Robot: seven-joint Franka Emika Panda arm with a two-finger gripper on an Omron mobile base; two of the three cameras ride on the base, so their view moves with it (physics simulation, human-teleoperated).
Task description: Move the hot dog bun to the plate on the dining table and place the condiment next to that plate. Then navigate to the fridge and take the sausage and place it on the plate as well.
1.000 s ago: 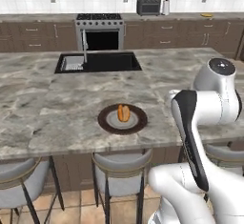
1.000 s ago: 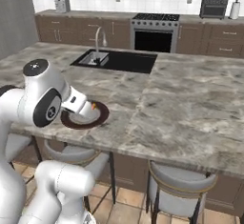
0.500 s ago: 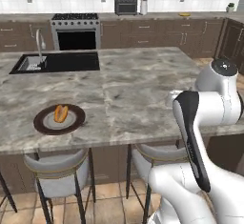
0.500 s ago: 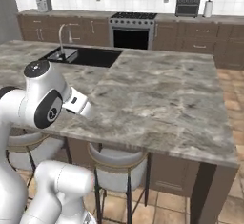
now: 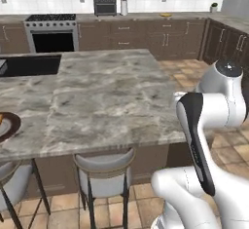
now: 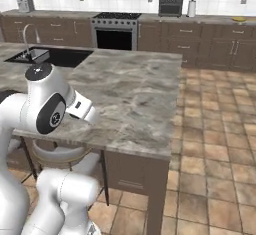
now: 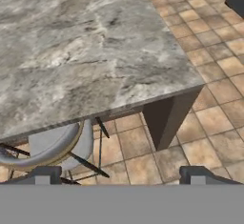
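Grey veined marble tabletop of the dining table carries the round dark brown plate at its near left edge, cut off by the frame. Two-finger gripper hangs above the tabletop's corner and a grey stool, jaws spread wide, holding nothing.

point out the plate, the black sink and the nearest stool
plate [image 5: 8, 125], left base view, on its dark rim at the picture's left edge
sink [image 5: 30, 65], left base view, on its black basin
stool [image 5: 104, 167], left base view, on its grey seat
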